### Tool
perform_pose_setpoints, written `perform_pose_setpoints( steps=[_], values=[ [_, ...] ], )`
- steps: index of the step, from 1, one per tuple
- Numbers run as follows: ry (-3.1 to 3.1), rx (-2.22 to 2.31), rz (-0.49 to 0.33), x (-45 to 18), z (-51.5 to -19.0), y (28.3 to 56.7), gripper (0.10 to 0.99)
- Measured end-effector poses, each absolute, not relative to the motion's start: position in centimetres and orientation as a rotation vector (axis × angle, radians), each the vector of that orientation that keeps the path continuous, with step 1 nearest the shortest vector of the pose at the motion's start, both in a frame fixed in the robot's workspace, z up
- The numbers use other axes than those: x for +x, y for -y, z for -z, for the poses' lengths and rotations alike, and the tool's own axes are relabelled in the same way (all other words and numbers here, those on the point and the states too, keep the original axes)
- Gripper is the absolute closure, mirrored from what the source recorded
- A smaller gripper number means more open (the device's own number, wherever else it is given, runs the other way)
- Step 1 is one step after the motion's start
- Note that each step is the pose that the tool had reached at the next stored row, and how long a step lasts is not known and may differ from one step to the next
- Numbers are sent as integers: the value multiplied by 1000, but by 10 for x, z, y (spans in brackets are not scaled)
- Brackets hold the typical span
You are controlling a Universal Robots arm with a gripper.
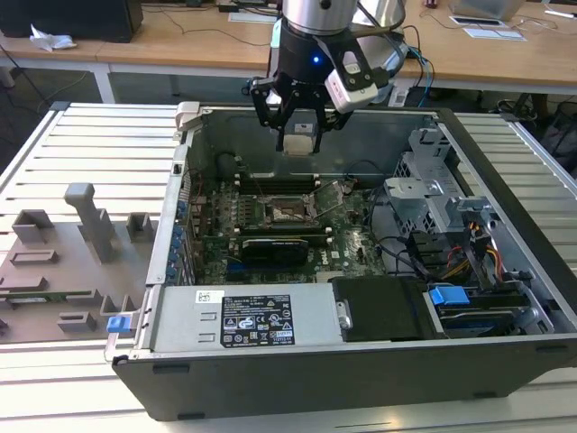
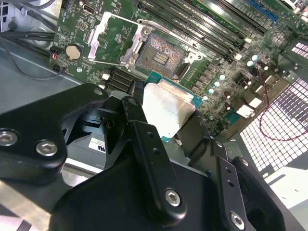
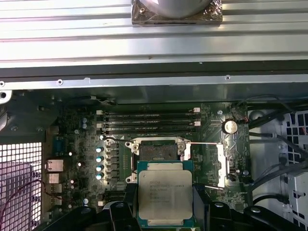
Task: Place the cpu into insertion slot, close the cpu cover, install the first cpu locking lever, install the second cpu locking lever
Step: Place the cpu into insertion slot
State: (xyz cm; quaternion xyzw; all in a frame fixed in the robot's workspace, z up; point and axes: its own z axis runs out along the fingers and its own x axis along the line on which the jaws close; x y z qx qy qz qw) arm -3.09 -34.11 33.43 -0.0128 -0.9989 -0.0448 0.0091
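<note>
Note the gripper [image 1: 298,133] clamped on the cpu [image 1: 298,142], hanging high over the open computer case [image 1: 361,361] in the exterior view. Find the insertion slot [image 3: 159,151] bare below (dark centre exposed in both wrist views), well apart from the chip. See the cpu cover [image 2: 131,48] swung open, lying beside the slot on the green board.

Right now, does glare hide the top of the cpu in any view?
In the second wrist view, yes: glare whitens most of the cpu top; in the first wrist view, no: it is evenly lit, though the ribbed table shines.
</note>
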Motion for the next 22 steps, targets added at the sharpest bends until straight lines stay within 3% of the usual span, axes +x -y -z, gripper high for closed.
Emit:
perform_pose_setpoints(
  steps=[22],
  values=[
    [3120, -40, 140, -31, -327, 341, 545]
  ],
)
